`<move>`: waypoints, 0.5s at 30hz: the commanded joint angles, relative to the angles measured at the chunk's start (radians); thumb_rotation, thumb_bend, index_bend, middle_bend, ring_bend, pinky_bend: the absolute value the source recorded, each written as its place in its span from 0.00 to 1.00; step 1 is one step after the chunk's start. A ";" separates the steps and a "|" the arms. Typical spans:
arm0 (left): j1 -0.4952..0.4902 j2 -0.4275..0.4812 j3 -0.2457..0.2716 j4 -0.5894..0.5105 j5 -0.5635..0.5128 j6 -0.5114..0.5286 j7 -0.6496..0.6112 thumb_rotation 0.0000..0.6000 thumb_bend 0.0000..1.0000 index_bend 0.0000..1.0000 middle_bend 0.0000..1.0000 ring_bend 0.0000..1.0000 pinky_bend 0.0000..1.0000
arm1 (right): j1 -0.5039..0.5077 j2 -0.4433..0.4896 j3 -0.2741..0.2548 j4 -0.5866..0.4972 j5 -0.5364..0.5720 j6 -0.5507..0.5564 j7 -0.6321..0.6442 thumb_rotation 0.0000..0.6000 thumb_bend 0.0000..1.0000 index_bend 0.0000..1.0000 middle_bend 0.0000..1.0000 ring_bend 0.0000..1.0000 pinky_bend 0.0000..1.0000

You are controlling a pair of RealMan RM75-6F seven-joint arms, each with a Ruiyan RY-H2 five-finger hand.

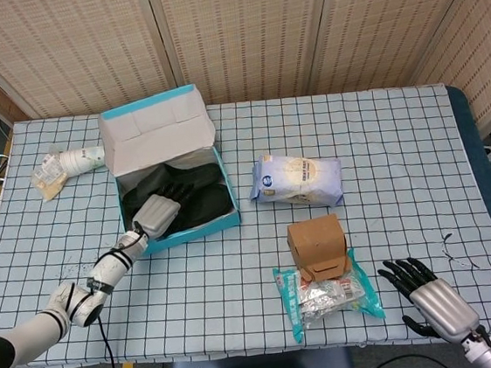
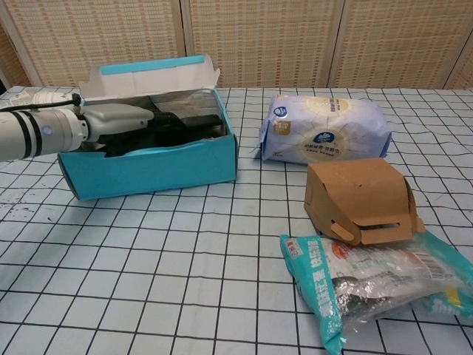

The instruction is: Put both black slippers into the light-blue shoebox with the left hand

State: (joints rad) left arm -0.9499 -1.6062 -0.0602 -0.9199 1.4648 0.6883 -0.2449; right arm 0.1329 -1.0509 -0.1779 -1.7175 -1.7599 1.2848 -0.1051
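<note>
Slippers (image 1: 196,198), black ones, are lying inside the light-blue shoebox (image 1: 193,231) on the left part of the table (image 1: 237,273), and both views are showing them as one dark mass, so I cannot tell where one ends and the other begins. At the far left edge a white bottle (image 1: 79,158) is lying on its side just beside a small crumpled packet (image 1: 48,179). Next to them the shoebox is sitting with its lid (image 1: 155,129) standing open at the far side. The left hand (image 1: 162,208) is reaching over the near left wall of the box, its dark fingers (image 2: 174,122) resting on the slippers; whether they are grasping or only lying on them I cannot tell. Right of the box, well apart, a white and blue bag (image 1: 298,179) is lying flat. Nearer, a brown cardboard carton (image 1: 318,247) is sitting just against the far edge of a teal snack bag (image 1: 327,295). At the near right corner the right hand (image 1: 424,293) is hovering over the table, released, with its fingers spread and nothing in it.
</note>
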 commanded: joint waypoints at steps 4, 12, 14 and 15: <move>-0.023 -0.012 0.014 0.039 0.019 -0.032 -0.074 1.00 0.60 0.00 0.00 0.00 0.00 | 0.003 -0.005 0.003 0.001 0.010 -0.010 -0.009 1.00 0.25 0.00 0.00 0.00 0.00; -0.031 -0.001 0.050 0.039 0.035 -0.086 -0.155 1.00 0.60 0.00 0.00 0.00 0.00 | 0.002 -0.010 0.002 -0.001 0.012 -0.013 -0.021 1.00 0.25 0.00 0.00 0.00 0.00; -0.030 0.000 0.056 0.042 0.038 -0.089 -0.170 1.00 0.60 0.00 0.00 0.00 0.01 | 0.002 -0.010 0.001 -0.002 0.012 -0.013 -0.022 1.00 0.25 0.00 0.00 0.00 0.00; -0.030 0.001 0.058 0.042 0.040 -0.089 -0.175 1.00 0.60 0.00 0.00 0.00 0.01 | 0.002 -0.010 0.001 -0.002 0.011 -0.013 -0.022 1.00 0.25 0.00 0.00 0.00 0.00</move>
State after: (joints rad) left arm -0.9803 -1.6068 -0.0057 -0.8796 1.5018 0.6011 -0.4145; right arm 0.1351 -1.0613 -0.1768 -1.7194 -1.7491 1.2718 -0.1269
